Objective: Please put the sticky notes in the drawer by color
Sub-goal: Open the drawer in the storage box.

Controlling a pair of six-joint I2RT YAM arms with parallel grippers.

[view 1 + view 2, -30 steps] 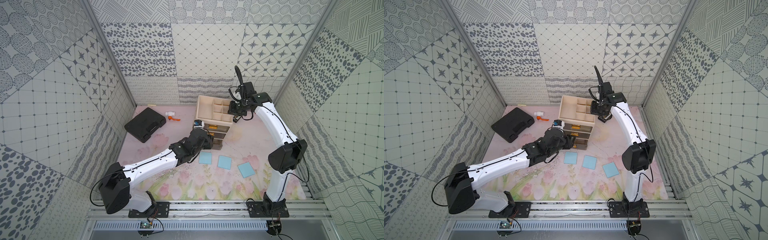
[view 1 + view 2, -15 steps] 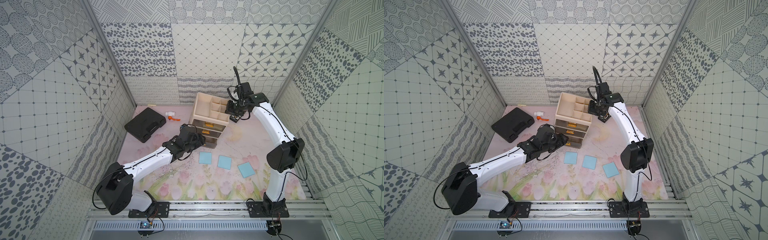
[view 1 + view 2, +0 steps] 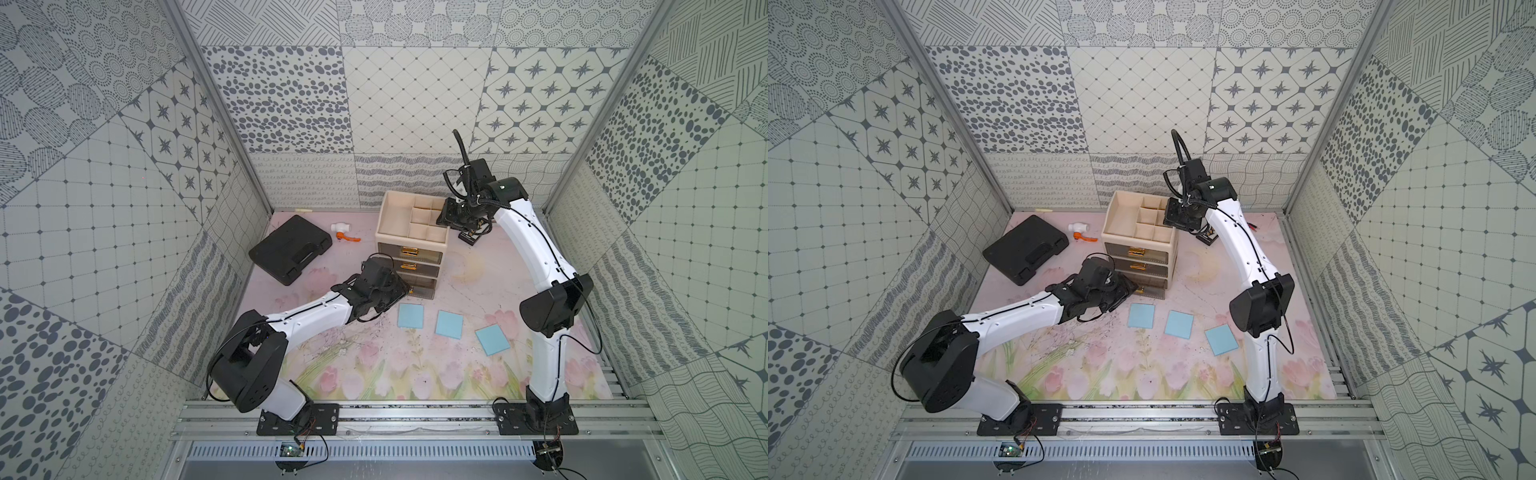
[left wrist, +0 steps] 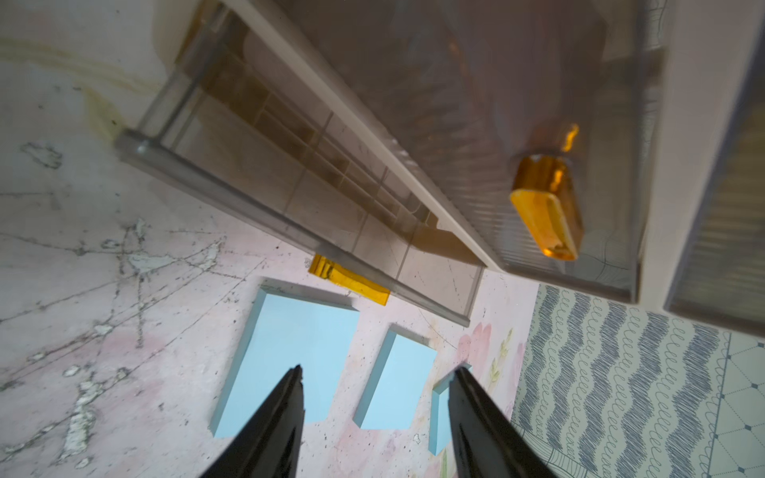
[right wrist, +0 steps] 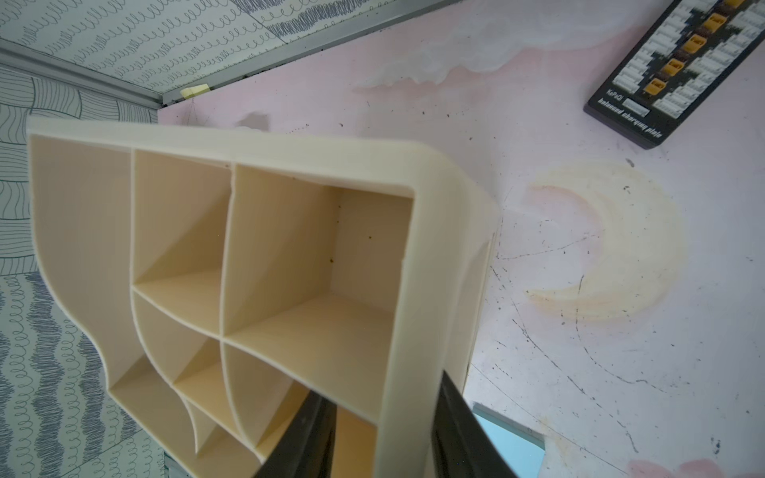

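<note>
Three light blue sticky notes lie in a row on the mat in both top views. Behind them stands the cream drawer unit. Its bottom drawer is pulled partly out, and the part that shows looks empty. My left gripper hovers open and empty just left of that drawer's gold handle, above the nearest note. My right gripper is open. Its jaws straddle the right wall of the unit's top tray.
A black case lies at the back left, with a small white and orange item beside it. A black charging board lies right of the drawer unit. Patterned walls close in the mat on three sides.
My left arm has moved down beside the drawer fronts. The right jaws have parted from the tray wall. The drawer unit has shifted slightly left.
</note>
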